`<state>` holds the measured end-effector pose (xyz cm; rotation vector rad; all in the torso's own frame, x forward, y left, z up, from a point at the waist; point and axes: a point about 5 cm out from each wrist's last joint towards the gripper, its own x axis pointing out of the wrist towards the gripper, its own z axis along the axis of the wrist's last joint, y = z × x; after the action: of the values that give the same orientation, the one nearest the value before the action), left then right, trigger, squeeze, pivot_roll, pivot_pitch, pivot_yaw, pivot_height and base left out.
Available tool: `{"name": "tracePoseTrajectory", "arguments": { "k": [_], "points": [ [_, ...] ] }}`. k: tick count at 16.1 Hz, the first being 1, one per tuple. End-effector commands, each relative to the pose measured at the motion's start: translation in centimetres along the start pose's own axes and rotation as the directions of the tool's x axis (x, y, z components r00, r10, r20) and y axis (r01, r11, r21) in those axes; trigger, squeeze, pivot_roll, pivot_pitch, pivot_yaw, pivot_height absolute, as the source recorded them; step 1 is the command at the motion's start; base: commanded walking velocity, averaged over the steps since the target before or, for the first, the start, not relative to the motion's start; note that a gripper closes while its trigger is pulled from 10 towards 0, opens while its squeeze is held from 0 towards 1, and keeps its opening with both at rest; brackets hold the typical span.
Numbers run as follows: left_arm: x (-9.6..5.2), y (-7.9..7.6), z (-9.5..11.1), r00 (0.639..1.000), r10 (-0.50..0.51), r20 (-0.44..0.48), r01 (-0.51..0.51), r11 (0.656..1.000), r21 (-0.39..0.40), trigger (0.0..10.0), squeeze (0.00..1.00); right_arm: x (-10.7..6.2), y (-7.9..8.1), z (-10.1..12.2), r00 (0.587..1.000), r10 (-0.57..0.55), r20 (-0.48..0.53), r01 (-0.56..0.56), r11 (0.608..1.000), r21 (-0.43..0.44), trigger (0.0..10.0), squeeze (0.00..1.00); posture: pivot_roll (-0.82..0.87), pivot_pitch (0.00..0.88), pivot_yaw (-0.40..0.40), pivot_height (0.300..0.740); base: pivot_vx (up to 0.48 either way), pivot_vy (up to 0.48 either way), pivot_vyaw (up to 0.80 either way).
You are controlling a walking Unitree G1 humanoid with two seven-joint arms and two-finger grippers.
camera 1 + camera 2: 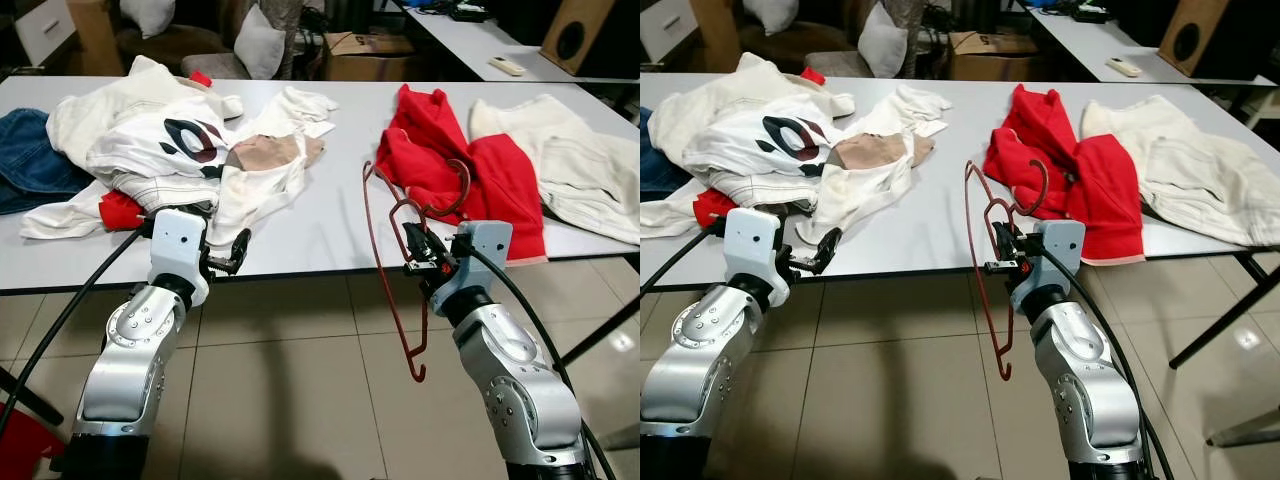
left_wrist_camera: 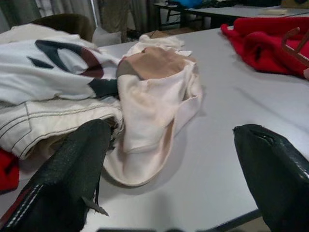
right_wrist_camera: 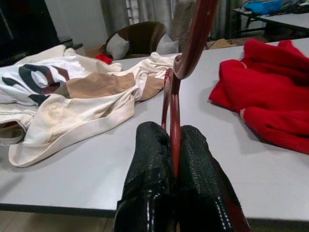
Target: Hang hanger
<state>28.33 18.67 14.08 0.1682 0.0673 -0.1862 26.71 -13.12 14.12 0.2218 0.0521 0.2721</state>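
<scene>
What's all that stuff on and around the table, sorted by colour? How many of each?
Red: 3, the red hanger held by the right gripper, the red garment, and a red scrap under the pile.
White or cream: 2, the heap of pale clothes and the cream garment.
Blue: 1, the jeans.
Total: 6.

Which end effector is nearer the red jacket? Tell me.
Right. The right end effector, shut on the hanger, is just before the red jacket; the left end effector is by the white clothes.
</scene>
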Motion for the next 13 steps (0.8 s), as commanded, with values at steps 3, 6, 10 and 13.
{"name": "tracePoseTrajectory", "arguments": {
  "k": [3, 6, 10, 13],
  "points": [
    [-0.4, 0.4, -0.2, 0.999, 0.041, -0.012, -0.04, 0.999, 0.012, 10.0, 0.0, 0.3, 0.3, 0.2, 1.0, 0.019, 0.006, -0.019, 1.0, 0.001, 10.0, 0.0, -0.04, 0.0, -0.063, 0.74, 0.0, 0.0, 0.0],
    [-0.4, 1.3, -0.3, 0.992, 0.124, -0.02, -0.124, 0.992, -0.017, 10.0, 0.0, 0.1, -0.7, 0.4, 0.999, -0.044, 0.024, 0.045, 0.999, -0.027, 10.0, 0.0, -0.04, 0.0, -0.06, 0.74, 0.0, 0.0, 0.0],
    [-0.4, 0.9, -0.5, 0.995, 0.098, -0.026, -0.099, 0.995, -0.032, 10.0, 0.0, 0.0, -1.2, 0.6, 0.998, -0.062, 0.03, 0.063, 0.998, -0.026, 10.0, 0.0, -0.05, 0.0, -0.06, 0.74, 0.0, 0.0, 0.0],
    [-0.4, 0.6, -0.5, 0.996, 0.089, -0.031, -0.09, 0.995, -0.036, 10.0, 0.0, -0.1, -1.0, 0.5, 0.998, -0.053, 0.027, 0.054, 0.998, -0.021, 10.0, 0.0, -0.05, 0.0, -0.062, 0.74, 0.0, 0.0, 0.0]
  ]
}}
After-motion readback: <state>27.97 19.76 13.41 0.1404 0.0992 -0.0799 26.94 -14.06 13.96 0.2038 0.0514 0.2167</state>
